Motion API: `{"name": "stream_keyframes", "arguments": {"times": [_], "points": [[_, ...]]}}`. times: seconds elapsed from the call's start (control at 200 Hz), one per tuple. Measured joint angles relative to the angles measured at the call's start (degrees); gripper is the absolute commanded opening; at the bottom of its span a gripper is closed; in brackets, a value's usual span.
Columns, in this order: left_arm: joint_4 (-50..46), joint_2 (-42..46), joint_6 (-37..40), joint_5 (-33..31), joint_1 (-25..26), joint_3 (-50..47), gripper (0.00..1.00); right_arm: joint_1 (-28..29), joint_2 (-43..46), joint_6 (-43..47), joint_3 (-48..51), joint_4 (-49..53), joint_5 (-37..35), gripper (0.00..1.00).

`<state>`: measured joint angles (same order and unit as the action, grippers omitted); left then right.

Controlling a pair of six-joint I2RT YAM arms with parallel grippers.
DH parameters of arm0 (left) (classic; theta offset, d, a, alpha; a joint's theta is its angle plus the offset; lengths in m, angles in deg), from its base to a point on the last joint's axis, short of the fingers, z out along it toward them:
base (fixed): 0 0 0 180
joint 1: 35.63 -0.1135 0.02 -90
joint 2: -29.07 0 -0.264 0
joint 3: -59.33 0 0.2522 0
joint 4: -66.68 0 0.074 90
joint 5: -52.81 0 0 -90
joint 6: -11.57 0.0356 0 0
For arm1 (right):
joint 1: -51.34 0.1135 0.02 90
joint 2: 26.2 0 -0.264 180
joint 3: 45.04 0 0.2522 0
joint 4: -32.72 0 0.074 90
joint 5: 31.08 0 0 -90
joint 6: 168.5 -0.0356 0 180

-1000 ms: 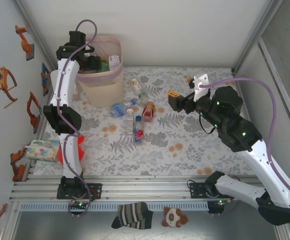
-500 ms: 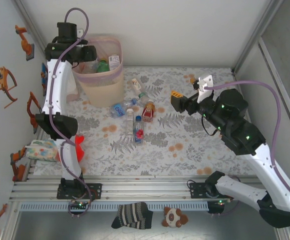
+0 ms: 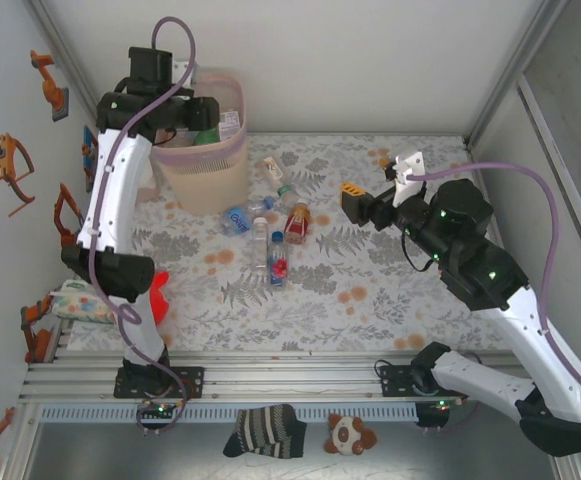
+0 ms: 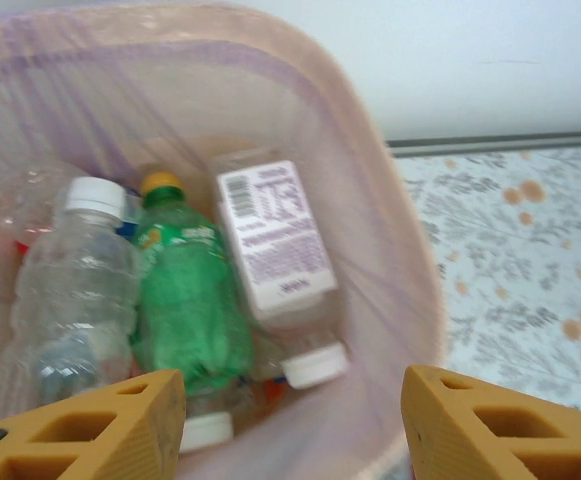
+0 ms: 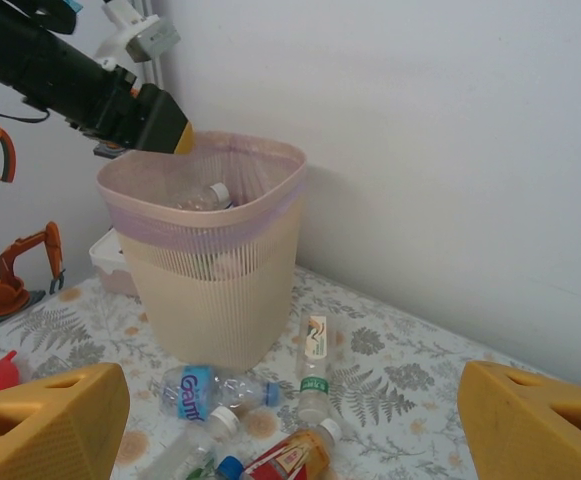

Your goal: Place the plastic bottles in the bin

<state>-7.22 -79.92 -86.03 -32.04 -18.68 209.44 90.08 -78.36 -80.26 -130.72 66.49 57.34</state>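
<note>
left arm has swung since a second ago: its elbow now sits lower in the top view, over part of the tissue pack [image 3: 70, 303], while the five loose bottles and the right arm are about where they were. the bin [image 3: 202, 170] stands at the far left of the table [image 3: 390, 270], its pink liner folded over the rim. looking down through the left wrist camera i see a green bottle [image 4: 185, 300] lying in it, with a white-capped clear bottle [image 4: 75, 290] on one side and a white-labelled bottle [image 4: 275, 240] on the other. on the table just right of the bin lie the loose bottles: a blue-labelled bottle [image 3: 238, 217] nearest the bin wall, a pale bottle [image 3: 273, 170] farther back, an amber bottle [image 3: 297, 222], a plain clear bottle [image 3: 260, 235] and a blue-capped bottle [image 3: 278, 258] nearest me. my left claw [image 4: 295, 420] hangs over the bin mouth, fingers parted with nothing between them. my right claw [image 5: 290, 425] hovers above the table, well apart from the bottles, fingers spread wide and holding nothing. a red plush toy [image 3: 158, 295] lies near the left arm's base.
</note>
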Motion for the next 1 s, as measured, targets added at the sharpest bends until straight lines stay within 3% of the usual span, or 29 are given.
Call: {"name": "stream_keyframes", "arguments": {"times": [0.566, 1.001], "points": [[7.7, 17.8, -4.7, -3.5, 10.4, -32.9, 0.59, 0.0, -0.2, 0.0, 0.3, -0.1, -0.6, 0.85], [15.1, 20.3, -13.0, -9.7, 19.3, -52.0, 0.65, 0.0, -0.2, -0.5, 0.7, 0.2, -0.4, 0.85]]}}
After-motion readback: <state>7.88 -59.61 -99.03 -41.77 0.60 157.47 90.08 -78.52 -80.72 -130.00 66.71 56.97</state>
